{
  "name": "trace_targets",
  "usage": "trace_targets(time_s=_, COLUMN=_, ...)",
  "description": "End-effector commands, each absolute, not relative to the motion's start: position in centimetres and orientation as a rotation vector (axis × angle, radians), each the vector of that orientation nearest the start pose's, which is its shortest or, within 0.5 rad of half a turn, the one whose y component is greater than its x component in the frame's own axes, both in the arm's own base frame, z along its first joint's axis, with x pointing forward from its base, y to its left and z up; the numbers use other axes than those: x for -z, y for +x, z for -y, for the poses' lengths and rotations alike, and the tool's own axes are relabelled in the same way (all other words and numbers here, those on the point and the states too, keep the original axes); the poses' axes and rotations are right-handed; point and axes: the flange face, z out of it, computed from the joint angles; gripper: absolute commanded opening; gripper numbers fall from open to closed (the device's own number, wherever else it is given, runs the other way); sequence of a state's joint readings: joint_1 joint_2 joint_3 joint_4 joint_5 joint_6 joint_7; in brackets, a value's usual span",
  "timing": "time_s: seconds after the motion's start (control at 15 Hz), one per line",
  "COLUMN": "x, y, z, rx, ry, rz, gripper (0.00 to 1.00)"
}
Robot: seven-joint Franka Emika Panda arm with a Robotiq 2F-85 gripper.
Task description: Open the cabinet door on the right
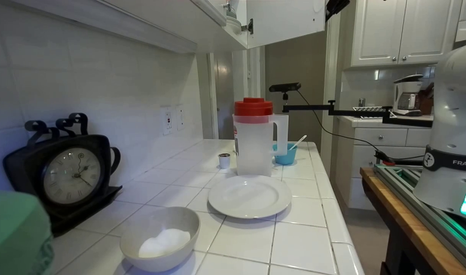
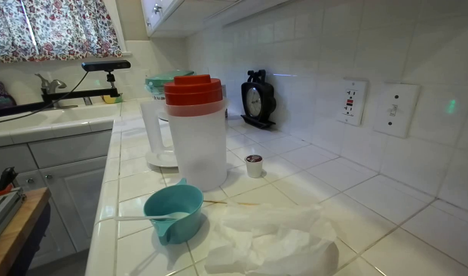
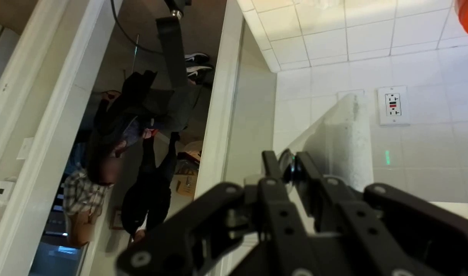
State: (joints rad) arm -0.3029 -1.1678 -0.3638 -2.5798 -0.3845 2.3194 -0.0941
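The white cabinet door [image 1: 286,21] stands open at an angle from the wall cabinet in an exterior view, its metal hinge [image 1: 250,26] showing inside. My dark gripper [image 1: 334,9] is at the door's outer edge there, mostly cut off by the top of the picture. In the wrist view the door [image 3: 347,153] is a pale slab beyond the fingers. My gripper [image 3: 288,163] is shut on the small shiny metal handle [image 3: 287,163], which sits between its two fingertips. The door and gripper are out of view in the remaining exterior view.
Dishes [image 1: 233,25] stand inside the cabinet. Below are a red-lidded pitcher [image 1: 253,141], a plate [image 1: 250,196], a bowl [image 1: 160,240], a blue cup [image 2: 174,212] and a black clock [image 1: 72,175]. A camera bracket [image 1: 332,109] reaches over the counter. People [image 3: 130,153] stand beyond the doorway.
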Motion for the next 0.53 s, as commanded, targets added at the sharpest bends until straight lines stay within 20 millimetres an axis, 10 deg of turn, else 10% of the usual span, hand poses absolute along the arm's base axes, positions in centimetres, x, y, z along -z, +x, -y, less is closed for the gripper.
trace_targets(time_s=0.0, x=-67.3, y=16.3, z=23.6, rx=1.423, ry=-3.162, rz=-0.576, gripper=0.04)
trace_targets(time_s=0.27, x=-67.7, y=15.0, z=24.5, rx=1.441, ry=-3.141, rz=-0.556, gripper=0.04)
trace_targets(time_s=0.47, x=-67.9, y=14.1, z=25.2, rx=1.448, ry=-3.146, rz=-0.547, gripper=0.5)
